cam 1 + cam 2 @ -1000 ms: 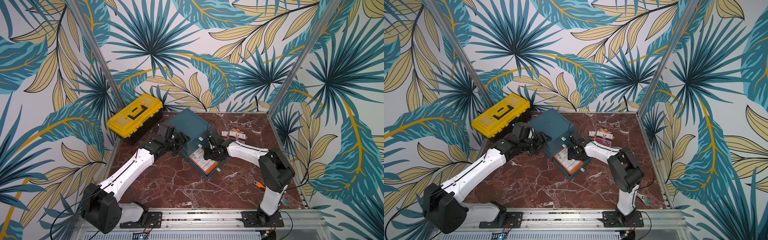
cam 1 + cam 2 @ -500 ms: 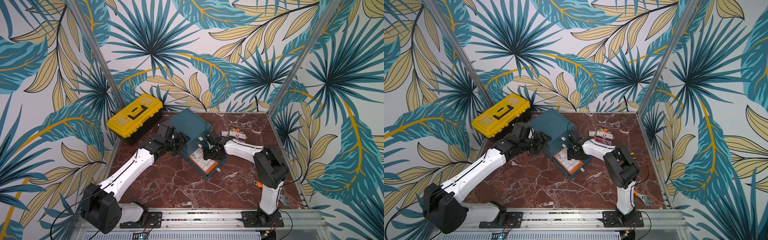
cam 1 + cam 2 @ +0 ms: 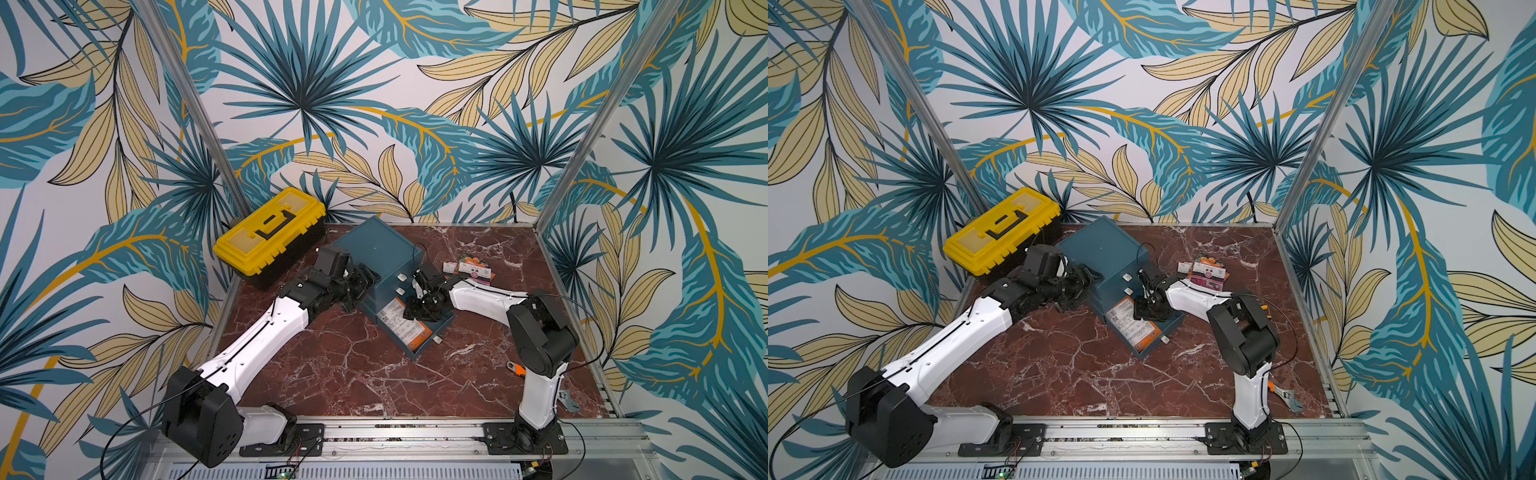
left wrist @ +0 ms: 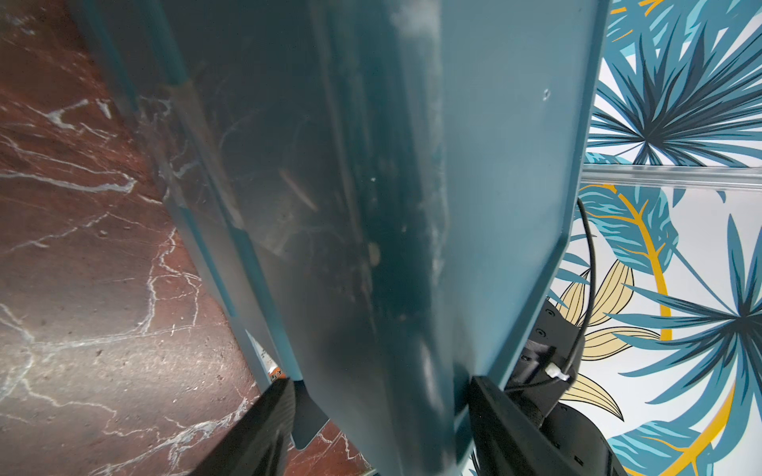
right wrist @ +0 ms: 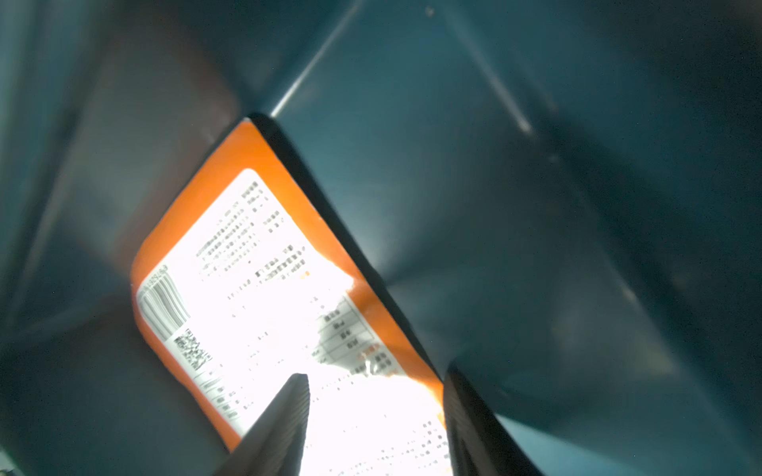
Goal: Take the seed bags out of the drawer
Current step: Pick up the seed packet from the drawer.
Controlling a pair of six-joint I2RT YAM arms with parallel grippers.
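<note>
The right claw (image 5: 375,379) is down inside the open drawer (image 3: 432,338) of the small blue cabinet (image 3: 376,245). Its two fingers stand apart, with nothing clamped between them. Directly beneath it lies a seed bag (image 5: 255,268), back side up, with an orange border around white print and a barcode. One finger hangs over the white panel and the other sits just past the bag's long edge, above the drawer's blue floor. I cannot tell whether the tips touch the bag. Behind that claw, beyond its white arm, more seed bags (image 3: 471,268) lie on the tabletop (image 3: 353,374), well apart from the drawer. The left claw (image 4: 383,383) is clamped on the cabinet's side edge, one finger on each side of it. Farther behind the left claw sits a yellow toolbox (image 3: 270,232).
</note>
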